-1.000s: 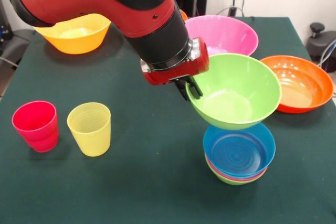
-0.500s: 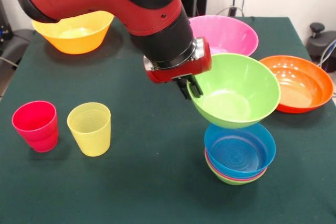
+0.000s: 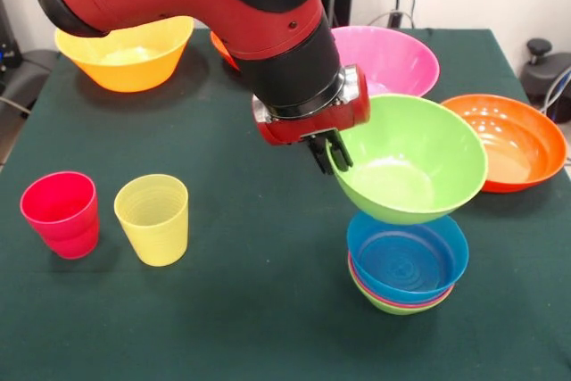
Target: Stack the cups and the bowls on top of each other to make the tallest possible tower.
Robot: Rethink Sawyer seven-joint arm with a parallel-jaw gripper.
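The jaws are clamped on the rim of a glossy, round green bowl (image 3: 410,162), holding it tilted in the air just above the tower (image 3: 406,265), a low nest of smooth bowls with a ridged blue one on top, on the dark green bench (image 3: 250,310).

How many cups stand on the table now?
2. The red cup stands near the table's left edge, and the yellow cup stands just to its right, apart from it. Both are upright and empty. The arm may hide others behind it.
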